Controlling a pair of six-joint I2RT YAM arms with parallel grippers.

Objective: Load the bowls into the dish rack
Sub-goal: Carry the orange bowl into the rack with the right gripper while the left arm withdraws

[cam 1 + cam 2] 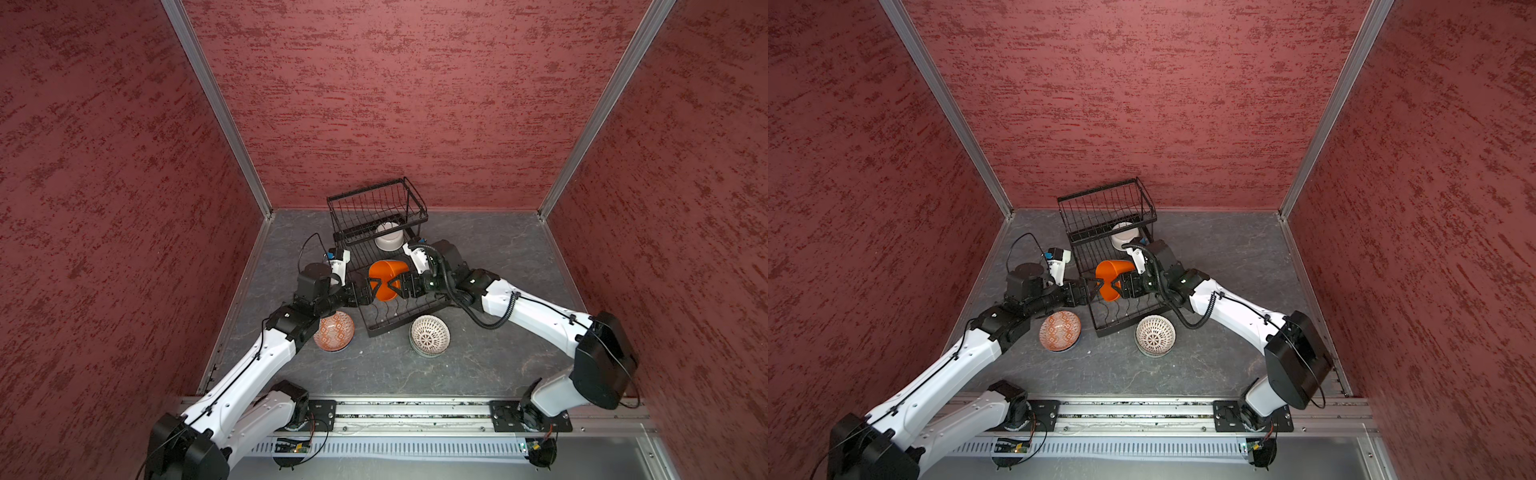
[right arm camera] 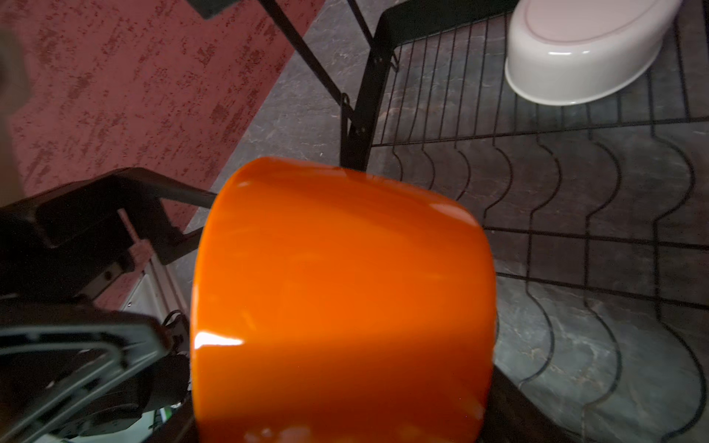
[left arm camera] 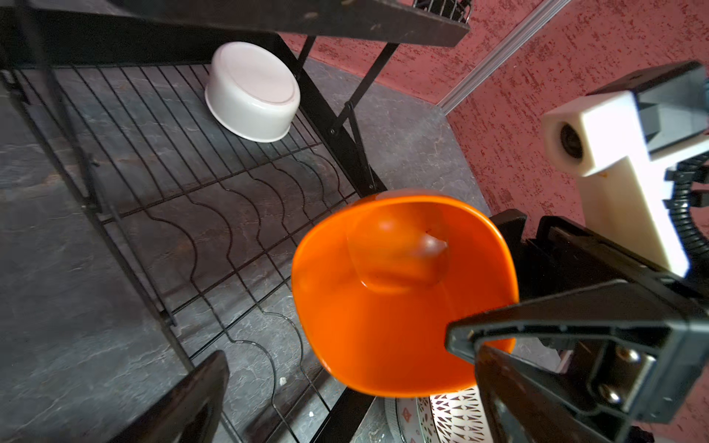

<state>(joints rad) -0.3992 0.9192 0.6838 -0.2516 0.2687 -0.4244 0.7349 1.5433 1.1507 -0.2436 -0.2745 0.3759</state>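
The dish rack [image 1: 353,236] is set on the bench [image 1: 511,257] toward the middle of its far edge. Its raised basket is at the far end, and its long flat base is stretched toward the near edge.

An orange bowl [image 1: 384,272] is held on its side above the wavy dividers in the middle of the rack's base, between the two grippers. It is grasped by the right gripper [image 1: 395,286], which is clamped on its outer wall from the rack's right side. In the right wrist view that glossy outer wall [image 2: 337,299] fills the lower middle of the picture.

The left gripper [image 1: 375,286] is brought up to the bowl's open mouth from the rack's left side. Its jaws are spread wide and nothing is gripped by them. In the left wrist view one of its fingers [image 3: 556,318] is seen just in front of the bowl's rim, and the other finger [image 3: 192,402] is well apart from the bowl.

A white bowl [image 1: 389,239] is placed upside down on the base wires at the far end, under the raised basket.

A terracotta patterned bowl [image 1: 334,330] is left on the bench beside the rack's near left corner, partly covered by the left arm. A white lattice-patterned bowl [image 1: 430,334] is stacked on other bowls just off the rack's near right corner.
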